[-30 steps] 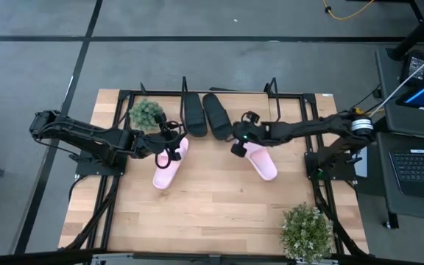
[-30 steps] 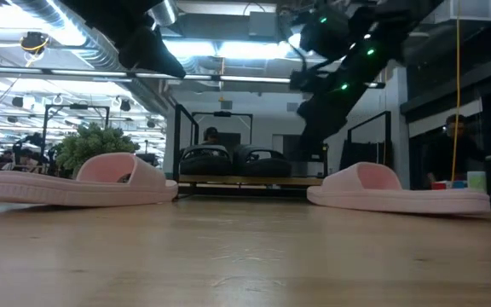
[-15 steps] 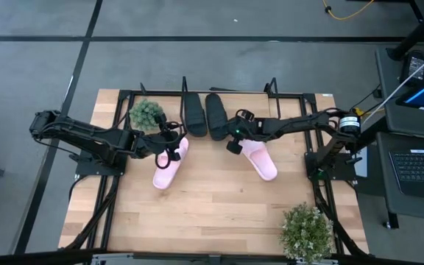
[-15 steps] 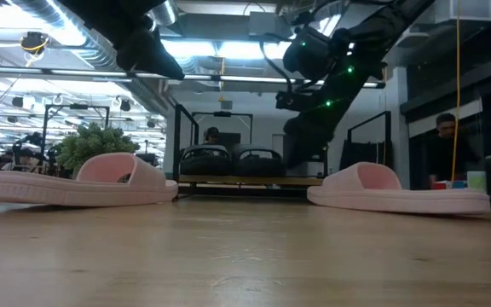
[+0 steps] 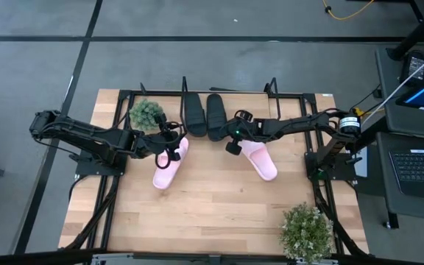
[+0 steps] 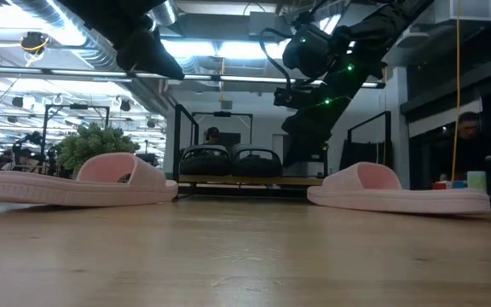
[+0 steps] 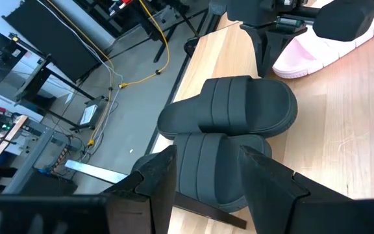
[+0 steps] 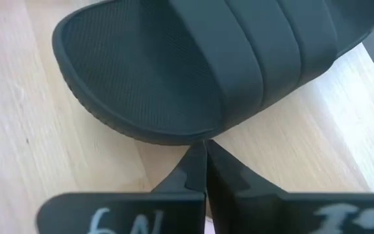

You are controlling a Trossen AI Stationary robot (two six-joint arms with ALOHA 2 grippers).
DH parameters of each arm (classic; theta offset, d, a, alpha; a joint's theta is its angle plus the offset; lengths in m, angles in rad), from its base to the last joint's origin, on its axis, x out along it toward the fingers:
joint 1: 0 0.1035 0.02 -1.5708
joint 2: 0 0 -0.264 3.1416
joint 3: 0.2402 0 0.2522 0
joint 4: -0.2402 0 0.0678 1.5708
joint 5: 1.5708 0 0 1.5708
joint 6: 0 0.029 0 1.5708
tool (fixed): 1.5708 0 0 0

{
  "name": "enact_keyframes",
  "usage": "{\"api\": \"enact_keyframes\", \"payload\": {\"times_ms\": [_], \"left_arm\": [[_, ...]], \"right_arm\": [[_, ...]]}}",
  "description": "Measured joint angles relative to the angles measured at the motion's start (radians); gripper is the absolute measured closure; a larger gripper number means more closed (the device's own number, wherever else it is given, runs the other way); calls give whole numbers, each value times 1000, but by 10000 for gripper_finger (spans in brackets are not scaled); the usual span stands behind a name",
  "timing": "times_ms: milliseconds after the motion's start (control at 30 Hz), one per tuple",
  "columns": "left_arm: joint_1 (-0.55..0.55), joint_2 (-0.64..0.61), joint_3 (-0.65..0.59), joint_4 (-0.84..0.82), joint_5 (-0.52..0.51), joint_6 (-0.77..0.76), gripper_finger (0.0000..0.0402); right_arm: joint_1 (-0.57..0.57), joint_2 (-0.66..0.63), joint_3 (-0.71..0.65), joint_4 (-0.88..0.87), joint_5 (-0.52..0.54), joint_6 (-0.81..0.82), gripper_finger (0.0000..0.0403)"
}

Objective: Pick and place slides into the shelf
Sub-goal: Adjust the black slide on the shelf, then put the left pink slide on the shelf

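Two black slides (image 5: 195, 114) (image 5: 216, 114) lie side by side, soles down, at the table's far side in the black wire shelf (image 5: 272, 90); the low view shows them on its board (image 6: 228, 180). Two pink slides (image 5: 168, 163) (image 5: 260, 159) lie flat on the table. My right gripper (image 5: 231, 141) is shut, with its tips at the heel of the right black slide (image 8: 206, 58). My left gripper (image 5: 169, 147) is open and hangs in the air (image 6: 147, 51) over the left pink slide, facing the black pair (image 7: 232, 107). My right gripper has its shut fingertips (image 8: 199, 156) against the heel rim (image 8: 193, 138) of the right black slide. It comes slanting down from the table's right side, pointing toward the shelf. The slide lies flat on its sole.
A small green plant (image 5: 146, 112) stands left of the black slides and a larger one (image 5: 306, 230) at the near right corner. Shelf rods (image 5: 185, 82) rise at the far edge. Bare wood lies between and in front of the pink slides. People show in the room behind.
My right gripper has moved toward the table's left and far edge, against the right black slide's heel. That slide has swung from slanting to nearly straight and slid closer to the left black slide. My left arm has kept still.
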Motion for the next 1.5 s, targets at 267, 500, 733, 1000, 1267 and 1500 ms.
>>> {"api": "enact_keyframes", "payload": {"times_ms": [267, 500, 733, 1000, 1267, 1500], "left_arm": [[0, 0, 0, 0, 0, 0, 247], [0, 0, 0, 0, 0, 0, 247], [0, 0, 0, 0, 0, 0, 247], [0, 0, 0, -9, 1, 7, 247], [-9, 0, 0, -34, 4, 7, 247], [-10, 0, 0, -33, 5, 1, 247]], "right_arm": [[0, 0, 0, 18, -1, -1, 401], [0, 0, 0, 27, -1, -1, 399], [0, -18, 0, -28, -1, 0, 398], [24, -110, -1, -47, 0, -1, 398], [100, -248, -1, -65, 0, -33, 397], [253, -360, 0, -80, 9, -132, 397]]}}
